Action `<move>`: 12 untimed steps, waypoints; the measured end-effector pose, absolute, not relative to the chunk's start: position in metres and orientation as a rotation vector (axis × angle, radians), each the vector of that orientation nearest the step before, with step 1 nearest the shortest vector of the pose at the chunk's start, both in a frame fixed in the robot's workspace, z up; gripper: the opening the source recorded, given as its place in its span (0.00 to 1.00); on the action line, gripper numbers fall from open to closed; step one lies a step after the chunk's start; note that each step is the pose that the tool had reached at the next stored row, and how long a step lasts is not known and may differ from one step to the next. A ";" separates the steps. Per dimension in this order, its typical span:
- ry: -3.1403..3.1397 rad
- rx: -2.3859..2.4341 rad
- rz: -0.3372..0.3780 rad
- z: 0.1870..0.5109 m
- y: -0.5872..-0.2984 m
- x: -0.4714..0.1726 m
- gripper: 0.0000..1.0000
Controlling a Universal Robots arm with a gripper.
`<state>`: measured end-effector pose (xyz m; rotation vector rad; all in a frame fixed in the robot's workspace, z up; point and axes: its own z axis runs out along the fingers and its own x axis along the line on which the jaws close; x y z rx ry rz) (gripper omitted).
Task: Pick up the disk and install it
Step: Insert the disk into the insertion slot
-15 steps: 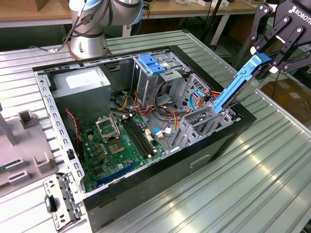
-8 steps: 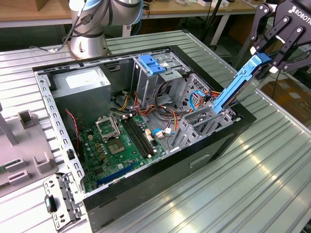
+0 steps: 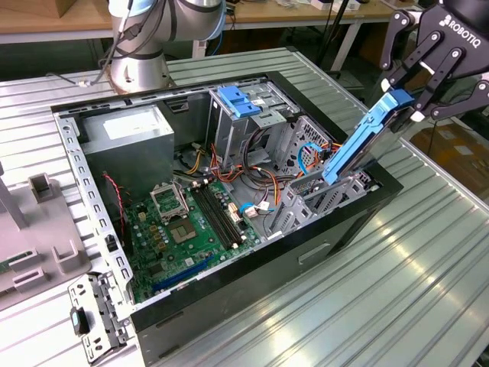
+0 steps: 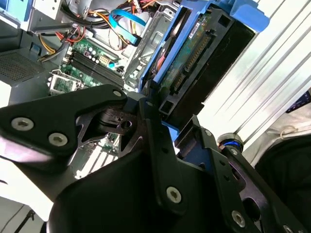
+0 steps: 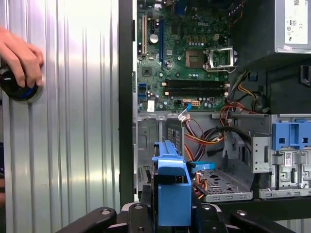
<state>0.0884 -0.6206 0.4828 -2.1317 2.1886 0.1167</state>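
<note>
hand (image 3: 403, 105) clamped tight on the blue top end of the disk (image 3: 353, 149). It's tilted, lower end down in the drive bay (image 3: 325, 197) at the open PC case (image 3: 306, 248) corner, on the exterior view's right. Case lies on the ribbed metal tabletop (image 3: 428, 260).

A tilted disk (image 3: 357, 145) is mostly above the metal bay (image 3: 322, 199) just inside the case wall (image 3: 348, 229). Cables (image 3: 256, 176) crowd the bay's inner side. The green board (image 3: 179, 225) lies open from above. Outside, a hand (image 5: 19, 53) occupies the counter (image 5: 77, 126).
</note>
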 end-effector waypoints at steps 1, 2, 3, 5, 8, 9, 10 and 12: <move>2.196 -2.123 0.116 0.482 -0.621 0.088 0.37; 2.211 -2.108 0.115 0.481 -0.620 0.086 0.37; 2.221 -2.097 0.114 0.480 -0.620 0.086 0.37; 2.228 -2.088 0.114 0.479 -0.620 0.079 0.37; 2.228 -2.088 0.114 0.478 -0.620 0.071 0.37; 2.228 -2.088 0.114 0.478 -0.620 0.070 0.37; 2.228 -2.088 0.114 0.476 -0.620 0.068 0.37; 2.228 -2.088 0.114 0.476 -0.619 0.066 0.37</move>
